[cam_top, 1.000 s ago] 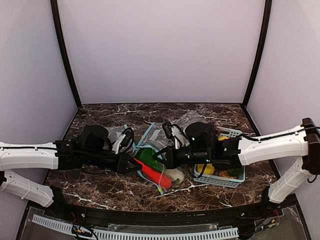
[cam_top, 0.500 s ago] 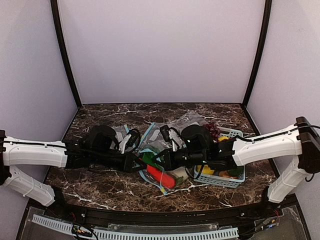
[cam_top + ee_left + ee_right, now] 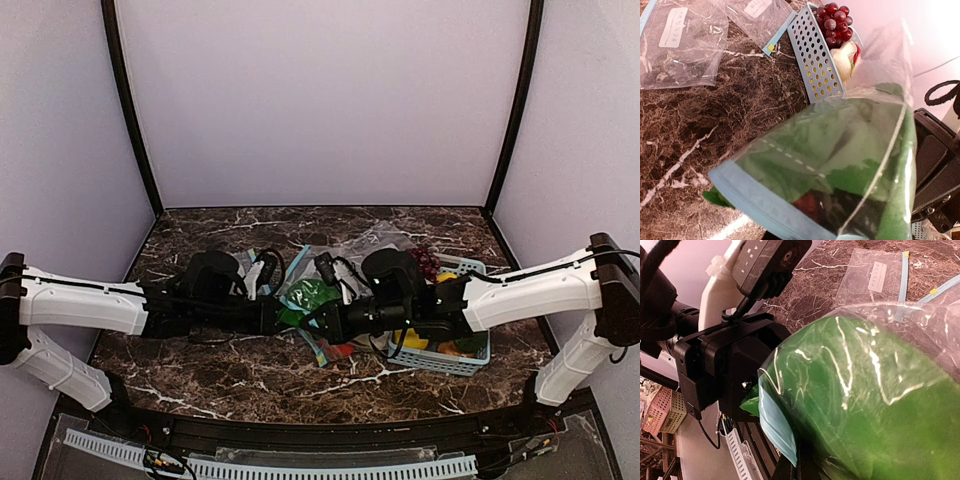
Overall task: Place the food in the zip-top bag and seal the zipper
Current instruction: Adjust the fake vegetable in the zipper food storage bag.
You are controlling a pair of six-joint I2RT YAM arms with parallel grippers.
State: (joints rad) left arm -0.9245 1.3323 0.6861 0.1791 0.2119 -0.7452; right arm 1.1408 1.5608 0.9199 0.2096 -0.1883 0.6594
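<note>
**Bag Held Up Between Two Claws**

From the top, the zip-top bag point(image 3: 303, 296) was seen held up between both arms, beside the basket point(image 3: 468, 358). Its edge was pinched by the right gripper, and the left gripper point(image 3: 277, 320) held the end of the leafy vegetable. On the left wrist, the zipper point(image 3: 760, 202) was seen close up, with the leafy vegetable point(image 3: 850, 150) inside the bag. On the right wrist, green was seen through the bag.

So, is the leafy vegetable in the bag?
Mostly in: green leaves fill the bag behind its plastic; a green tip shows past the blue strip.

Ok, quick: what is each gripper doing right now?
Left gripper: closed on the end of the leafy vegetable that sticks out of the bag.
Right gripper: closed, holding the bag.
</note>
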